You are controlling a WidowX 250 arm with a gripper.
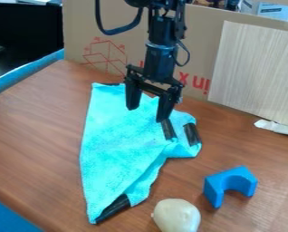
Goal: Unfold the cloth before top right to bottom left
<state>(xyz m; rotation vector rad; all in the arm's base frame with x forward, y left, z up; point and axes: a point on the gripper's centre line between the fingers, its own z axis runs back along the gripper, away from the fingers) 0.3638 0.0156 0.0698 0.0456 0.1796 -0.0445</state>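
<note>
The turquoise cloth (116, 145) lies partly folded on the bench (37, 127), rumpled along the view's right side and narrowing to a corner at the near end, with black patches at its edges. My hand (147, 114) hangs over its far part, fingers spread wide. Near the cloth's near end sit a pale rounded object (178, 216) and a blue arched block (215, 185). Cardboard (80, 34) stands behind my arm.

The cardboard (204, 41) bears partly hidden red print (201, 84), no whole word readable.
</note>
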